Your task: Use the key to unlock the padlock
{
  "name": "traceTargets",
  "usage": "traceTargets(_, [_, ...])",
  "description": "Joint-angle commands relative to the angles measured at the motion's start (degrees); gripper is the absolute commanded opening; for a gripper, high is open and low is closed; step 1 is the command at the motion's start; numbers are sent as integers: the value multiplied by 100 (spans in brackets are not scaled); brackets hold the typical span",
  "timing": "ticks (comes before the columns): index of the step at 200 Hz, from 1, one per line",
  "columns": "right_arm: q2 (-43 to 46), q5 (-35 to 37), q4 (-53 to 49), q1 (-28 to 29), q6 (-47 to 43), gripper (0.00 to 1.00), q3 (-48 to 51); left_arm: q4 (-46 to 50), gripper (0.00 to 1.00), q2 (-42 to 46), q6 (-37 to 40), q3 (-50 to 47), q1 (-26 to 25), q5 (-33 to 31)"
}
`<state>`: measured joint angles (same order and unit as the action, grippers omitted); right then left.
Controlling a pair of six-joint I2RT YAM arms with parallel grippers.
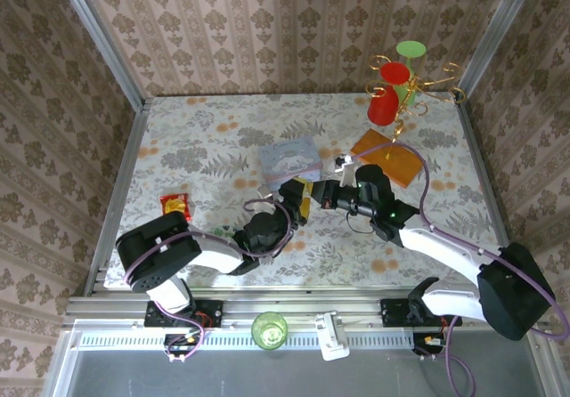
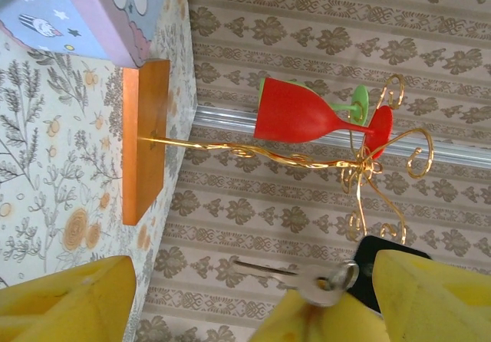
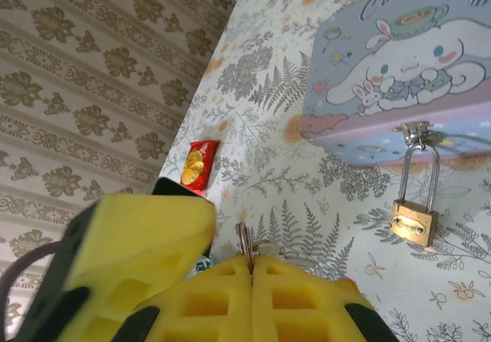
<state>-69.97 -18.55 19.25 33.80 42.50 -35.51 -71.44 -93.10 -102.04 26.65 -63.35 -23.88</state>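
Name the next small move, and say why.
Probably close the left gripper: its jaws stand open on either side of the key, which the shut right gripper holds. That would let it take over the key for the padlock hanging from the tin.

I saw a table (image 1: pixel 196 148) printed with grey ferns and orange flowers, and beige walls (image 1: pixel 294 23) with a brown damask pattern. The tin (image 3: pixel 399 58) was pale blue and pink, with a white cartoon dog. The padlock (image 3: pixel 413 223) was brass-gold with a silvery shackle, the key (image 2: pixel 307 284) silvery, the snack packet (image 3: pixel 198 166) red and yellow, and one goblet (image 2: pixel 299 116) red.
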Motion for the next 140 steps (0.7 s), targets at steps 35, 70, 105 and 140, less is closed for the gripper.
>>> traceTargets(35, [-227,-112,592,94,240,0,190,-259,80,227,35,167,86,-38])
traceTargets(70, [-207,-132,580,109,237,0,285,-239,74,381,269,64,117,-154])
traceTargets(105, [-15,-149,485,118,206,0,457,-258,72,435,307,-24,232,-95])
traceTargets(140, [-43,-182,524,135,232,0,487,-245,64,480,509,17,275,-15])
